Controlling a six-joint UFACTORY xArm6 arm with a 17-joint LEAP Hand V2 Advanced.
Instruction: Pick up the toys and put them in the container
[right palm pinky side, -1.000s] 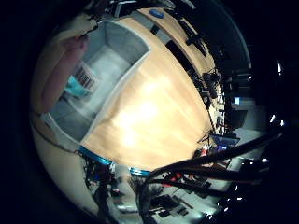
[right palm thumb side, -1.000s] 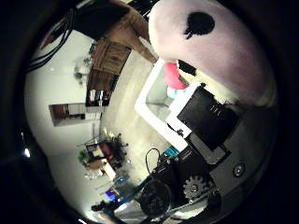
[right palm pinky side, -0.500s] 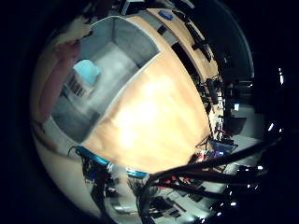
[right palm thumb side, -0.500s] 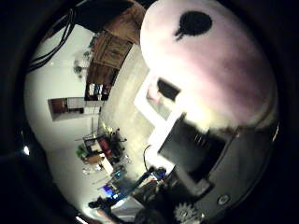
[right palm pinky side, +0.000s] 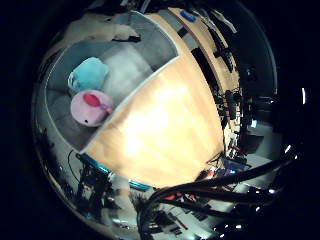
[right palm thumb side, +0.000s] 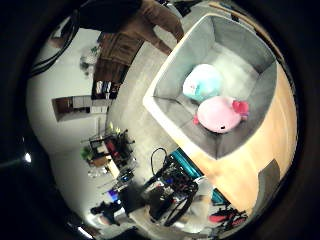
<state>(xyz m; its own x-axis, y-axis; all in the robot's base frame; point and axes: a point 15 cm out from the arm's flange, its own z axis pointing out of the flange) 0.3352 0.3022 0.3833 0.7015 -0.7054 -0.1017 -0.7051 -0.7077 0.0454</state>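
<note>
Pink and rounded, the plush toy (right palm thumb side: 218, 114) lies on the floor of the grey container (right palm thumb side: 235, 137), a red piece at one end and a small dark spot on its body. Its long axis runs roughly across the bin, red end toward the wall nearest the counter's (right palm pinky side: 165, 130) open wooden surface. Just beside it, touching or nearly so, sits a teal plush toy (right palm thumb side: 202, 82), also rounded, nearer the middle of the bin floor. The container stands at the edge of the light wooden counter, its walls upright. Only part of my robot hand shows here, so I cannot tell whether it is open or closed.
</note>
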